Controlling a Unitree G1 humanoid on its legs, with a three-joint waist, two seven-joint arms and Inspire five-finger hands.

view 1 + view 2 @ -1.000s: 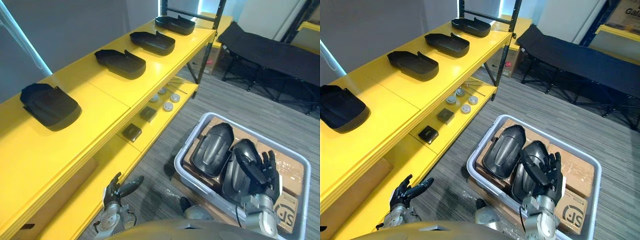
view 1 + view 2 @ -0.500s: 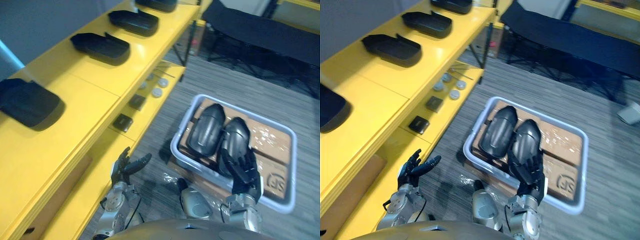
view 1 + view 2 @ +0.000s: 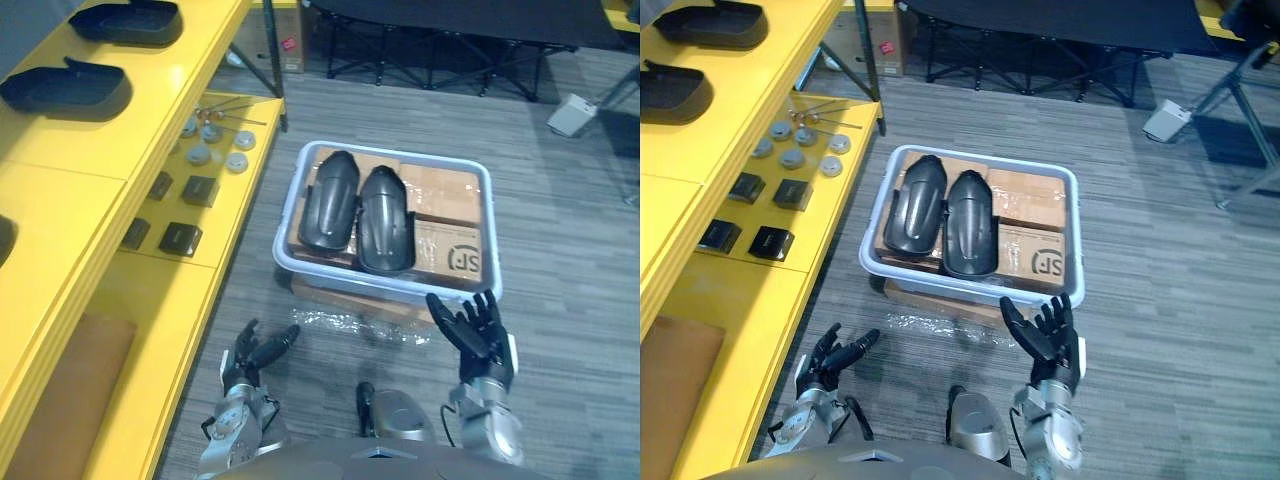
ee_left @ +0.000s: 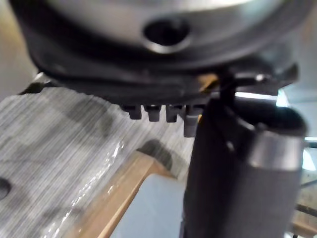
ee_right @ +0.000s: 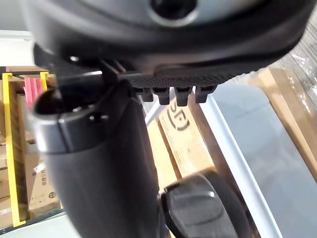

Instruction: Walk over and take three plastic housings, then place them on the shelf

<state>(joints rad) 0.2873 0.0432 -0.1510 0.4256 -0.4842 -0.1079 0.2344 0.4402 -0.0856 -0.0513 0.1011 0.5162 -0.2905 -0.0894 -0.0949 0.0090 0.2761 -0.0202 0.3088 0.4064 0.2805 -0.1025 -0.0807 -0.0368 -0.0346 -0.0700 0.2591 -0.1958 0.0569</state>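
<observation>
The right hand (image 3: pixel 478 332) has its fingers spread straight and empty, raised upright just short of the grey bin (image 3: pixel 385 287). The left hand (image 3: pixel 249 353) is loosely open and empty, well above the carpet (image 3: pixel 565 260) beside the yellow shelf (image 3: pixel 70 195). Two plastic housings (image 3: pixel 331 200) lie side by side in the bin.

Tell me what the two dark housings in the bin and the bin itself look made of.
The housings look like moulded plastic, dark grey and semi-glossy: soft highlights run along their curved backs. The bin seems pale matte plastic, judging by its thick rounded rim.
</observation>
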